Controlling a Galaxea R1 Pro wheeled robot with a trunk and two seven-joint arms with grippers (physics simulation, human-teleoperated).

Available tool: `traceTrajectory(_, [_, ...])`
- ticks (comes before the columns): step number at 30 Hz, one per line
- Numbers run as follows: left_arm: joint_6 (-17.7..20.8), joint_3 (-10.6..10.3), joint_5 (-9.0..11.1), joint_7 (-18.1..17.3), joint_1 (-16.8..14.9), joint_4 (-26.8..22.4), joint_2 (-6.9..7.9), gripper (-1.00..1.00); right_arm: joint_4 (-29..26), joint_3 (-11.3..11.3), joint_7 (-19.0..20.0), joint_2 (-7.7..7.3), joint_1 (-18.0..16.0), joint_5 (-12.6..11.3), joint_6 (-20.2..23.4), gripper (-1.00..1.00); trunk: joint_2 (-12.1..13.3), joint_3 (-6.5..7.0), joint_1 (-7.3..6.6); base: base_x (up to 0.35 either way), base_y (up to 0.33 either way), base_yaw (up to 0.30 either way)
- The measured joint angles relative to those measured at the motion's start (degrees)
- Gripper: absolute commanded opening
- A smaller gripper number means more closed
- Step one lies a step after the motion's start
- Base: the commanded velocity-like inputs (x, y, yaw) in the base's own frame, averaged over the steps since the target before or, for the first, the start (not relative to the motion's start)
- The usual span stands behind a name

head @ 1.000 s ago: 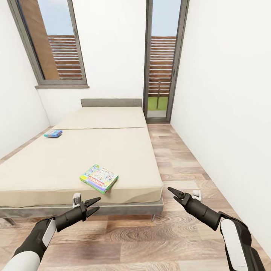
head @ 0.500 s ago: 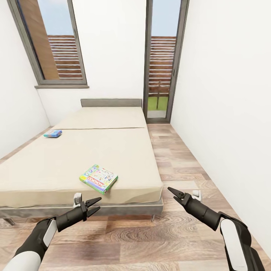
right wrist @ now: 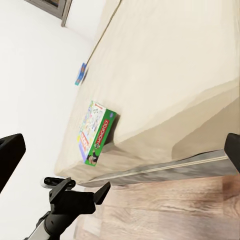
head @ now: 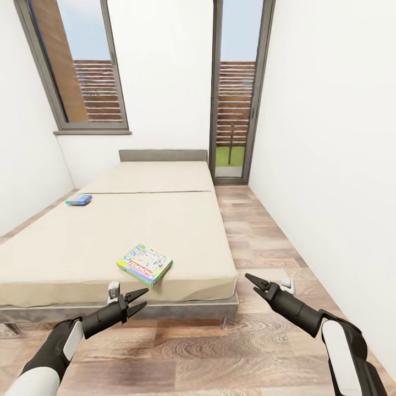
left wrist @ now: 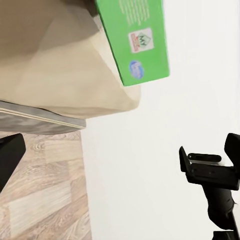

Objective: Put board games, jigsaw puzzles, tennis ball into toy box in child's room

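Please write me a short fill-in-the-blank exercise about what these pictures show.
1. The green-edged board game lies on the ___.
2. The blue-cyan board game lies nearer the ___ than the green-edged one.
3. Both the left gripper and the right gripper have their fingers ___.

Missing words: bed; headboard; open

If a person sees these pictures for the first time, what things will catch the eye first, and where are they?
The wide beige bed fills the middle of the room, with a green-edged board game near its front edge and a small blue board game far back at its left side. In front, the left gripper and right gripper hang open above the wood floor.
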Motion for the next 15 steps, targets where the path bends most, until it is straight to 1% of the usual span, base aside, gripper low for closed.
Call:
traceTrajectory(6, [0.0,0.0,0.0,0.0,0.0,0.0,0.02,1.0,0.0,0.0,0.0,0.02,0.0,0.0,0.0,1.0,0.1,1.33,-0.15,0.0,0.0,0.0])
traceTrajectory(15, [0.0,0.0,0.0,-0.1,0.0,0.0,0.04,1.0,-0.1,0.0,0.0,0.01,0.0,0.0,0.0,1.0,0.1,1.34,-0.15,0.0,0.0,0.0])
